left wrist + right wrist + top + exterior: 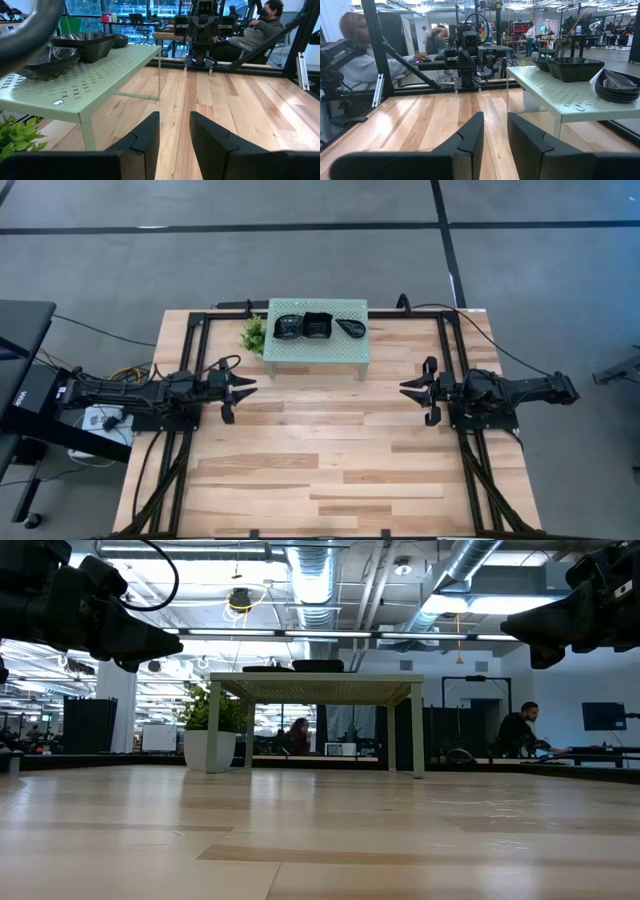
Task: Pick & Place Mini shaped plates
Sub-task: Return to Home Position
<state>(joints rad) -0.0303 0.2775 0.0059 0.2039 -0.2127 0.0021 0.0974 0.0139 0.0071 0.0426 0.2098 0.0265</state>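
Mint-green perforated stand (317, 352) sits at the table's far edge, with a small potted plant (254, 335) just beside its left end. All the glossy black mini plates are up on it in three stacks: roundish stack (288, 327) on the left, square wavy-edged stack (318, 326) in the middle, teardrop stack (350, 327) on the right.

From where I'm driving, the left gripper (240, 392) and right gripper (412, 390) hang above the wood at opposite sides. They point at each other and are well apart. Both have fingers (147, 135) slightly parted, holding nothing. There's plenty of bare butcher-block table (330, 470) between them, boxed in by black frame rails (447, 340). Beyond that it's grey concrete floor and an open office, with a person (355, 65) seated past the table.
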